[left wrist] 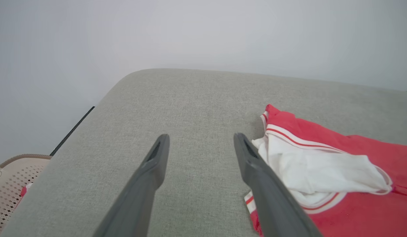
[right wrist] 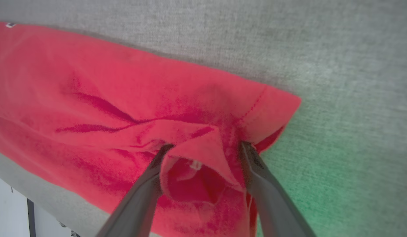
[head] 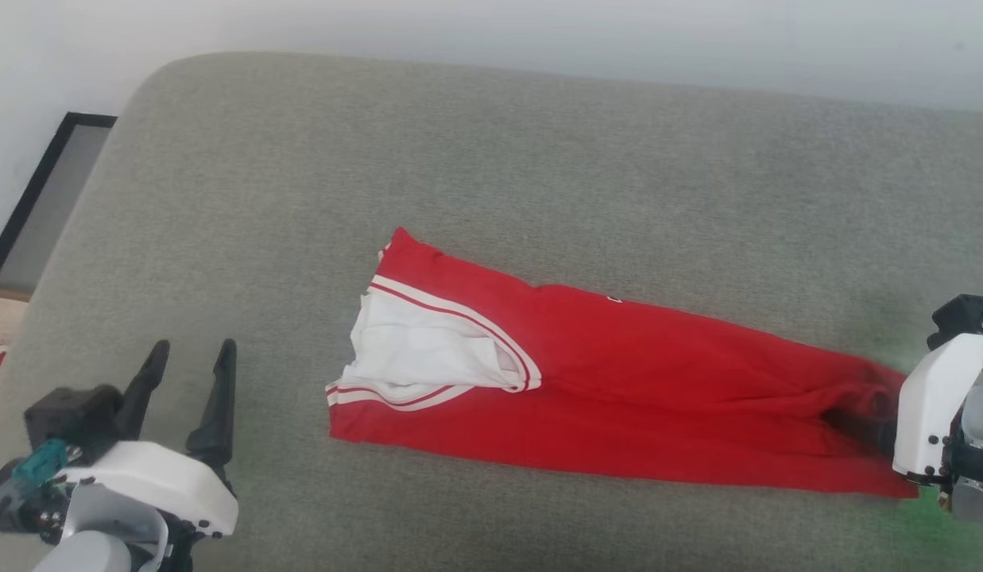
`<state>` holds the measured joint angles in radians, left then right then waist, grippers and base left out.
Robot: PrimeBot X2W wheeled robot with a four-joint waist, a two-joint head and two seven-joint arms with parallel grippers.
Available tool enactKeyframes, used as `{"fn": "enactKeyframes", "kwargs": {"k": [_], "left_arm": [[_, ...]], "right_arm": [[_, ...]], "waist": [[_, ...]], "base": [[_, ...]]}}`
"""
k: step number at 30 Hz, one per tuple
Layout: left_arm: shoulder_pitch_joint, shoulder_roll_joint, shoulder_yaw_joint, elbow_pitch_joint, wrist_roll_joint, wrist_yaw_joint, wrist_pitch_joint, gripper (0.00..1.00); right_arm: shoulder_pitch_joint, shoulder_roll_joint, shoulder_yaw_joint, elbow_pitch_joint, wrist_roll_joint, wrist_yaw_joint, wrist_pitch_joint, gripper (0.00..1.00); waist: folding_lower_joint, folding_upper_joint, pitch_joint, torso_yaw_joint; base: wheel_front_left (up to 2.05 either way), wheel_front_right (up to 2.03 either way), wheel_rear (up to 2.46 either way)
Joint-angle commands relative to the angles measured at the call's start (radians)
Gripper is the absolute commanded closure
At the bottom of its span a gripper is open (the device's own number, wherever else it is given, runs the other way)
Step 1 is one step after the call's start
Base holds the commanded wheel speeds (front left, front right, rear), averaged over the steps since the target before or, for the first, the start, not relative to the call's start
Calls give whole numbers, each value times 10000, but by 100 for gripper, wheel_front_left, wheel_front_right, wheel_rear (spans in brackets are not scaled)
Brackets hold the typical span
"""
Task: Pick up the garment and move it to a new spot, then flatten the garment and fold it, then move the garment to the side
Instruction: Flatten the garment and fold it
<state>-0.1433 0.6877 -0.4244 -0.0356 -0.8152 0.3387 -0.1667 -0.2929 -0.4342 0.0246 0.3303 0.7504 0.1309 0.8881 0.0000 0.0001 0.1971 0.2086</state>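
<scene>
The grey fabric-covered cushion (head: 491, 159) takes up almost the whole space in front of the robot. The red jersey shirt (head: 618, 373) lies across its middle and right as a long narrow strip, running from the collar end near the centre down to the hem by the right edge. From here it looks already doubled lengthwise, with no lettering showing, so I'd judge the folding to be partly done and a crosswise fold still to come. The left end effector (head: 194, 345) hangs over bare cushion at the near left, apart from the shirt, fingers spread as wide as they go and holding nothing. It seems parked there, within reach of the collar end. The right end effector (right wrist: 206, 144) is down at the hem end, also fully spread. Its two dark fingers straddle a puckered ridge of red cloth that rises between them and brushes their inner faces, but nothing is pinched. I'd guess it sits there because that end is the natural one to lift and carry over toward the collar. The white short sleeve (head: 412, 349) lies bunched on top of the strip at its left end, and the white-and-red striped trim (head: 459, 314) curves around it. A tiny white tag (right wrist: 195, 164) shows inside the ruck between the right fingers.
</scene>
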Motion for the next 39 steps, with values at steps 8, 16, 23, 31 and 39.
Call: {"fn": "enactKeyframes", "kwargs": {"k": [8, 16, 23, 31, 39], "left_arm": [[458, -685, 693, 1056, -264, -624, -909, 0], [731, -1102, 1495, 1426, -88, -1073, -999, 0], [877, -1441, 1977, 1427, 221, -1311, -991, 0], [746, -1767, 2244, 1501, 604, -1520, -994, 0], [631, -1926, 2411, 1578, 765, -1700, -993, 0]], "right_arm": [[-201, 535, 877, 1409, 623, -1, -28, 100], [-620, 25, 608, 1171, 1177, -11, -291, 100], [-655, -818, -5, 1407, 1325, -23, -467, 100], [-853, -1801, -956, 2217, 1082, -17, -702, 100], [-1226, -1963, -951, 2284, 938, -14, -821, 100]], "waist": [[0, -1, -119, 415], [0, -1, -98, 204], [0, -1, 24, -181], [0, -1, 248, -621], [0, -1, 333, -915]], "base": [[0, 0, 0], [0, 0, 0], [0, 0, 0], [0, 0, 0], [0, 0, 0]]}}
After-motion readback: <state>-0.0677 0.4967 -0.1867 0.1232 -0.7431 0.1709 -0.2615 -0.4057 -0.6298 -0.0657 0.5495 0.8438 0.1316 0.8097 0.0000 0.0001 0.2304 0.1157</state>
